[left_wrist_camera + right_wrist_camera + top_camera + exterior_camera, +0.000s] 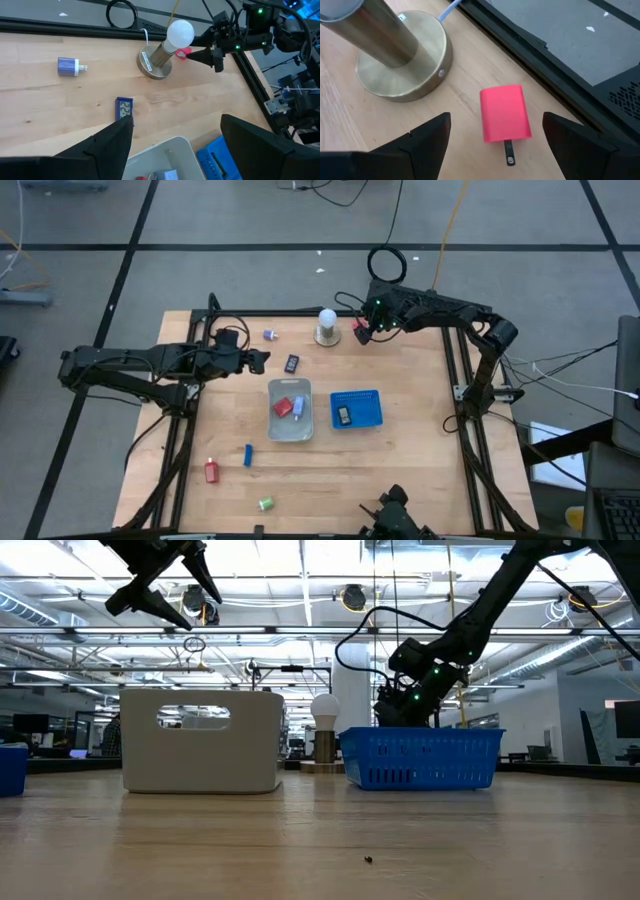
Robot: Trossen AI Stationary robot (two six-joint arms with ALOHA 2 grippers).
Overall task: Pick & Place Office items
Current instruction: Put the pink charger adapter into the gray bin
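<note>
The right gripper (362, 331) is reached to the far edge of the counter (400, 460), its jaws spread wide above a red plug adapter (505, 113) that lies flat, one prong showing. The left gripper (262, 360) is held raised near the far left, jaws wide and empty. Just beside the red item stands a white bulb on a round brass base (156, 61). A purple adapter (68, 66) and what seems a small blue clock (124, 107) lie apart.
</note>
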